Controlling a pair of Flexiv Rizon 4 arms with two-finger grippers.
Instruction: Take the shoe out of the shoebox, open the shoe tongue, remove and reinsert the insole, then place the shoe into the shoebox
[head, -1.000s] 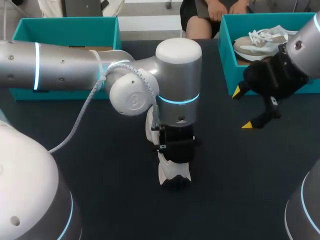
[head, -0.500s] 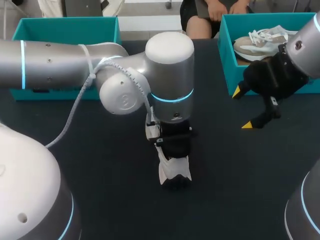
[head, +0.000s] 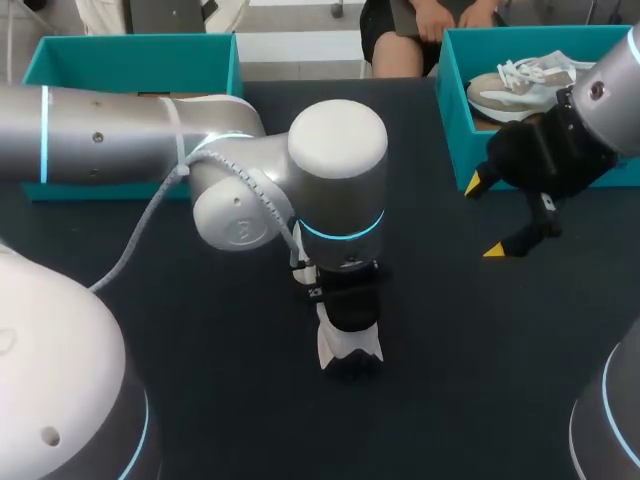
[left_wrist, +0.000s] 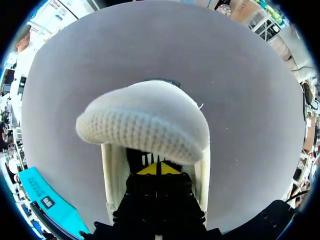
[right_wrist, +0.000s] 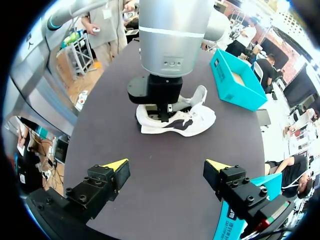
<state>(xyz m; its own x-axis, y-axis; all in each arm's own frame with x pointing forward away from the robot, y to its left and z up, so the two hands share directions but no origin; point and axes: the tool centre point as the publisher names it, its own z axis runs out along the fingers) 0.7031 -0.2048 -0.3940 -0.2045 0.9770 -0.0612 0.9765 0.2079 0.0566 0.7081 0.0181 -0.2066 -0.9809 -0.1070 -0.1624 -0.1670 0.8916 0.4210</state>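
In the head view my left arm (head: 130, 130) comes across to the middle of the dark surface (head: 450, 380) and stands upright over the white shoe (head: 350, 348), which lies at about six o'clock from the centre with only one end showing below the wrist. My right gripper (head: 486, 218) hangs at two o'clock from that shoe, fingers wide apart and holding nothing, just in front of the teal shoebox (head: 452, 95) at one o'clock, where a second shoe (head: 520, 85) lies inside. Another teal box (head: 130, 60) sits at eleven o'clock. In the left wrist view my left gripper (left_wrist: 156, 169) has its yellow tips pressed together down inside the shoe's opening, with the padded knit collar (left_wrist: 145, 125) arching just ahead of them; I cannot tell whether anything thin is pinched between them. In the right wrist view my right gripper's tips are spread wide above bare surface, and the shoe lies on its sole ahead of them under my left arm's wrist.
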